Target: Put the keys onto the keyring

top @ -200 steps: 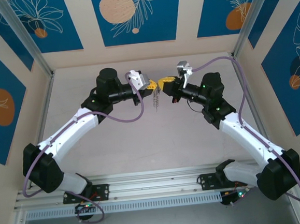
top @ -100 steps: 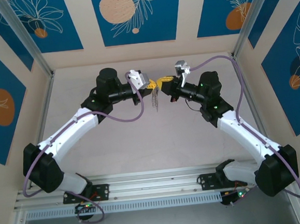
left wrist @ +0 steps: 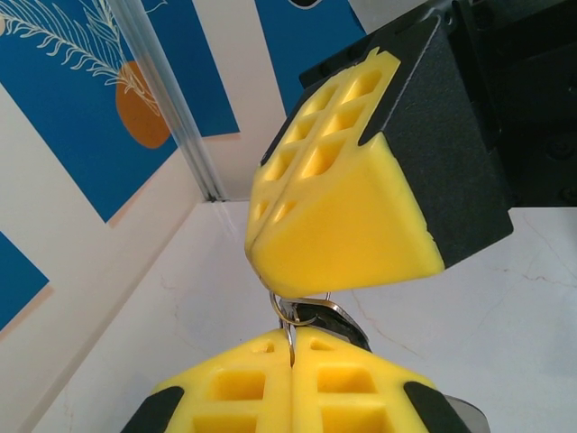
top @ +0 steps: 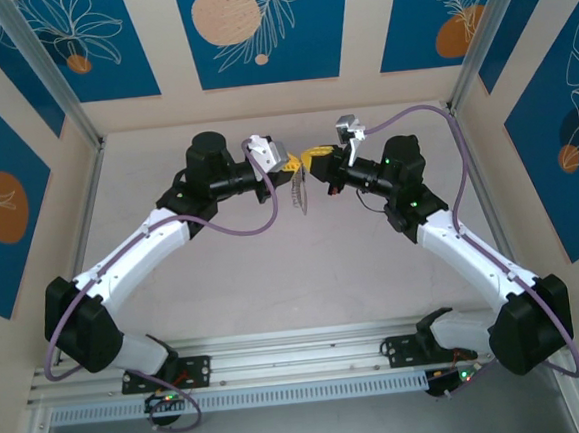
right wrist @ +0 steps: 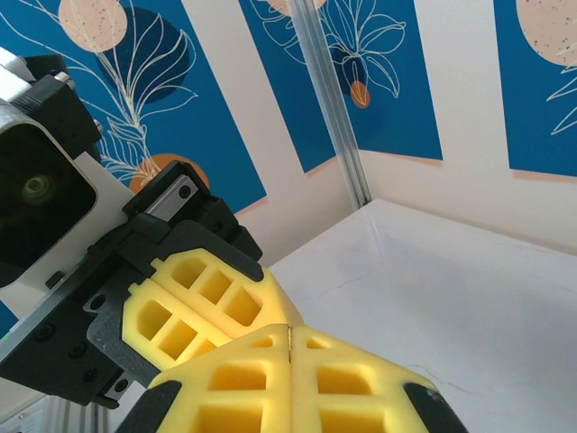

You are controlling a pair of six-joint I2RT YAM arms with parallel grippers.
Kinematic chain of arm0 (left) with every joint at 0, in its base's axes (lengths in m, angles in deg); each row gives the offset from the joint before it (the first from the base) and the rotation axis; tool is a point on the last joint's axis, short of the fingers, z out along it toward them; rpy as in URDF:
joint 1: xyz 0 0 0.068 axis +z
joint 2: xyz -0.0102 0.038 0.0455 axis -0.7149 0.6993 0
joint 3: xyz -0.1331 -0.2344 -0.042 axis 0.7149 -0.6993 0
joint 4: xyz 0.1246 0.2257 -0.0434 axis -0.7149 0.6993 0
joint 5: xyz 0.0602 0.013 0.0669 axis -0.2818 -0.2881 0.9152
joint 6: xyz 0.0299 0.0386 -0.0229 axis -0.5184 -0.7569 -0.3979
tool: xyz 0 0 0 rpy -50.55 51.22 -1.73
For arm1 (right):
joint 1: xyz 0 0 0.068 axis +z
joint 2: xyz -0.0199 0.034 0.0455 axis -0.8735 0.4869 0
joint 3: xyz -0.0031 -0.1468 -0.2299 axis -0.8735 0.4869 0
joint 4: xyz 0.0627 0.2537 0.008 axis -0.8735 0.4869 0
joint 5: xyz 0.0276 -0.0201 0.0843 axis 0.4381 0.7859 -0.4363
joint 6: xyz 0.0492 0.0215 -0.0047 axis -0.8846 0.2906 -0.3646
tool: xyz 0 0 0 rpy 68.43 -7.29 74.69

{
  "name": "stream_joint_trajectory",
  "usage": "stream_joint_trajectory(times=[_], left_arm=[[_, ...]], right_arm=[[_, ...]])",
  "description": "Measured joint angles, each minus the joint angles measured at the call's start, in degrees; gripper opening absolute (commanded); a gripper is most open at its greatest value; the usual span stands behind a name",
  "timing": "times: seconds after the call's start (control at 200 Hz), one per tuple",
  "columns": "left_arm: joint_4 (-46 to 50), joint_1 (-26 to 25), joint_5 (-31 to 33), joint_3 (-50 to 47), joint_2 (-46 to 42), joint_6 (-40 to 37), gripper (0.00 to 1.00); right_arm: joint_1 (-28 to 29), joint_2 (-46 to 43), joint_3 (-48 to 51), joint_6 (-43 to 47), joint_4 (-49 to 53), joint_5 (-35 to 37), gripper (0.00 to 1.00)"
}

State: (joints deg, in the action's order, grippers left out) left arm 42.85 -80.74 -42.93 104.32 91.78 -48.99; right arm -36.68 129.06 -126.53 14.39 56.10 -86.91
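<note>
Since both hands are bunched tip to tip up in the air over the back of the worktop (top: 274,268), there's not much margin here. The left hand (top: 290,163) is pinched fully shut, and from its own wrist camera a thin wire loop (left wrist: 287,311) comes straight out of the seam between its yellow pads, so I'd say that's its hold on the keyring (top: 303,190). From above, the keyring dangles just under the two hands, clear of the worktop. The right hand (top: 317,157) is clamped shut too, its pad tip sitting right on top of that loop. The key (left wrist: 335,323) is the little dark-headed bit wedged between the two sets of pads. Whether the right hand actually has it, I can't tell (the pads hide the contact).

What could go wrong from here, my guess:
- The left hand has only a sliver of wire. Any sideways shove from the right hand could yank it out, and the whole keyring drops.
- If the key isn't gripped square, it can pivot in the soft pads and miss the gap in the loop.
- The dangling keyring can swing and drag the loop off line.
- The pads are so close they may bump each other before the key seats.
</note>
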Motion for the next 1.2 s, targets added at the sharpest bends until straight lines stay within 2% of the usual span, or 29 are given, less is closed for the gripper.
stream_joint_trajectory(times=[0.77, 1.2], left_arm=[[0.09, -0.28, -1.75, -0.37, -0.2, 0.0, 0.0], [-1.79, -0.28, -1.75, -0.44, -0.2, 0.0, 0.0]], right_arm=[[-0.66, 2.67, -0.61, -0.02, 1.66, 2.43, 0.0], [-2.84, -0.42, 1.44, -3.06, 2.64, 2.4, 0.0]])
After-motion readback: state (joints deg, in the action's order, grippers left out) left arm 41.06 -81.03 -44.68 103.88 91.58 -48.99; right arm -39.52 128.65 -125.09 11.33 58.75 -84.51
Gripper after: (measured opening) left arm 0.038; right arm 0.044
